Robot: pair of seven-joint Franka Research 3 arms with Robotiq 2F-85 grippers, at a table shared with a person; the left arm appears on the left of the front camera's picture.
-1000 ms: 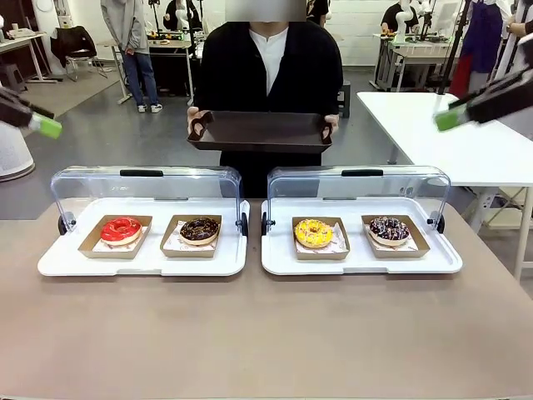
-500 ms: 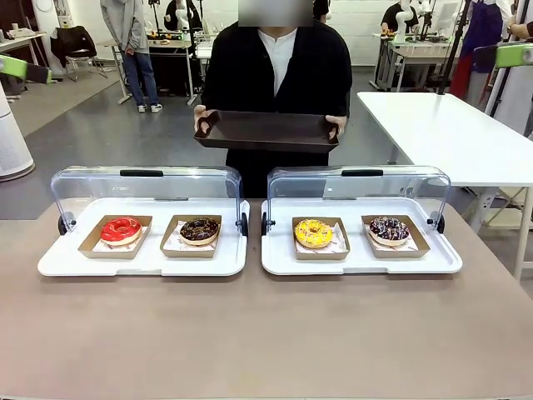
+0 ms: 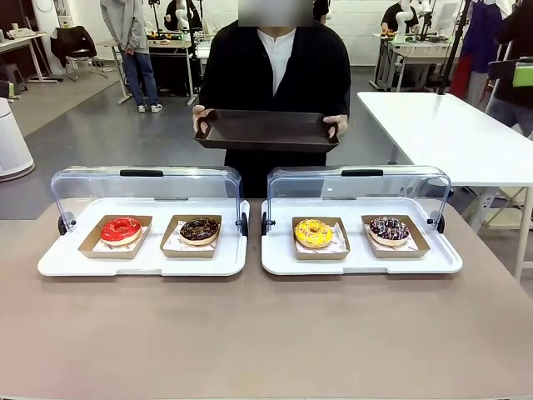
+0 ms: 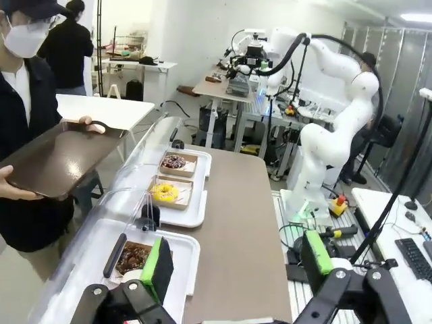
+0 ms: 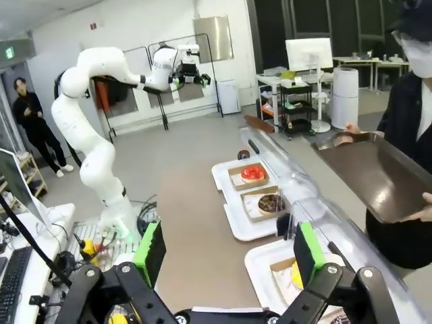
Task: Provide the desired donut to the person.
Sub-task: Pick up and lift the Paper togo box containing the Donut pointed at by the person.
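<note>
Brown tabletop [image 3: 266,333]: the left white plastic tray [image 3: 50,263] holds a red-glazed ring donut [image 3: 122,228] and a chocolate ring donut [image 3: 200,229], and the right white plastic tray [image 3: 279,263] holds a yellow-iced donut [image 3: 313,232] and a dark sprinkled donut [image 3: 389,227]; I can't tell which is wanted. My left gripper [image 4: 236,260] and right gripper [image 5: 228,253] both gape empty, a green pad [image 4: 158,266] half-hiding the chocolate donut in the left wrist view. Beyond, the black-clad person [image 3: 275,75] holds a dark brown rectangular tray [image 3: 266,131], hands partly hidden.

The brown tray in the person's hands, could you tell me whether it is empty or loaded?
Empty: the brown tray shows a bare inner surface, with nothing lying on it.

Clear plastic lids [image 3: 141,187], white plastic trays [image 3: 50,263], card holders [image 3: 90,242], glossy-glazed donuts [image 3: 122,228]; matt tabletop [image 3: 266,333]
</note>
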